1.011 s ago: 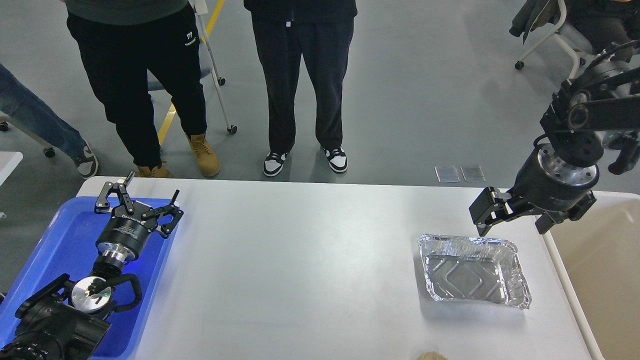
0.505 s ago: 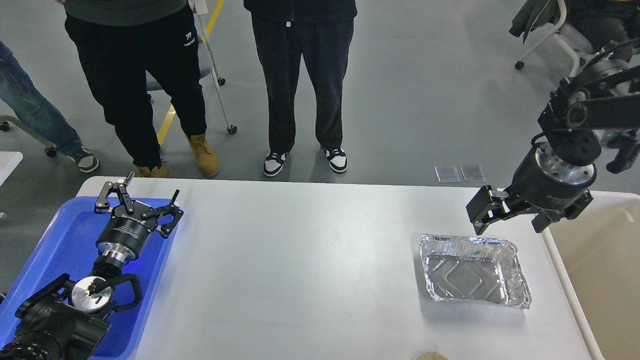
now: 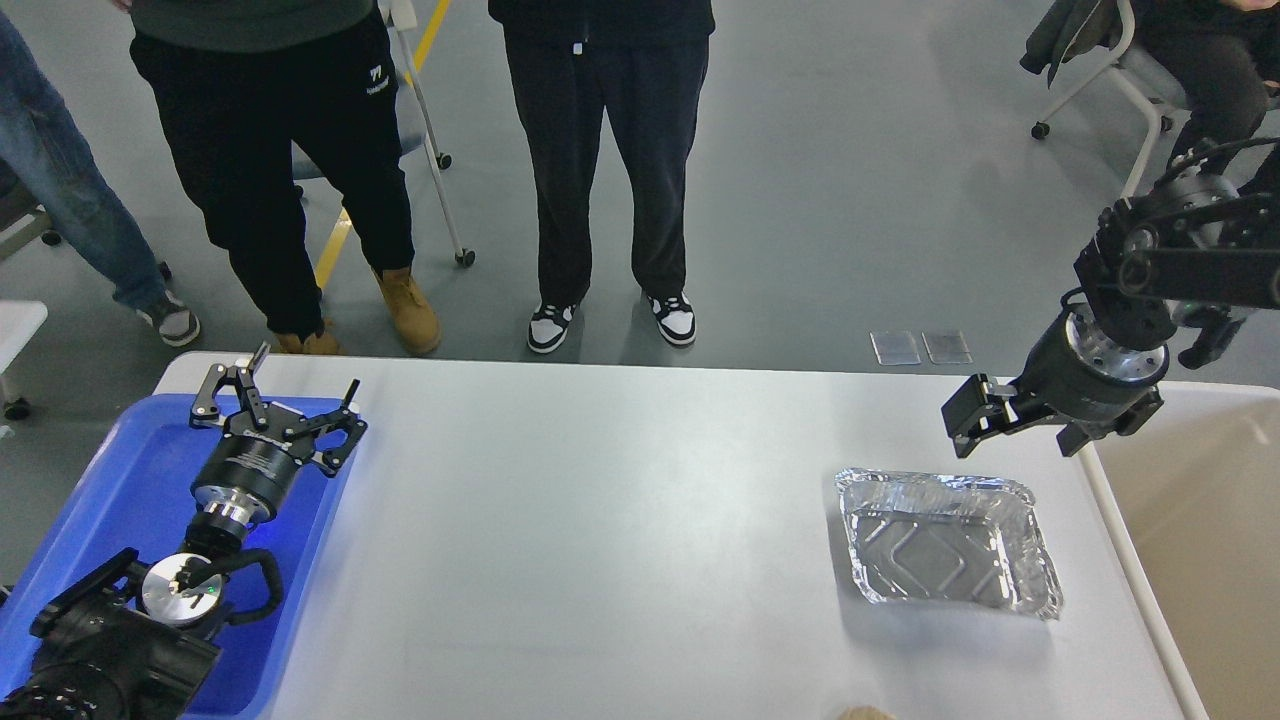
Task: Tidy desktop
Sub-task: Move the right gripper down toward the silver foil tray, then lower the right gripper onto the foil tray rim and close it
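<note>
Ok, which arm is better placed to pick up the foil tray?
Right. The right tool hangs just behind the foil tray, while the left tool sits across the desktop over the blue tray.

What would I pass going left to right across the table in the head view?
Blue tray → left gripper, open above the tray's far end → bare desktop → foil container → right gripper → beige bin.

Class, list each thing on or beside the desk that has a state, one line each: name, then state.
Foil tray: upright, empty, dented rim.
Blue tray: flat, nothing seen inside.
Bin: open-topped, contents unseen.
Left gripper: open, over the blue tray.
Right gripper: open, empty, above the foil tray.
</note>
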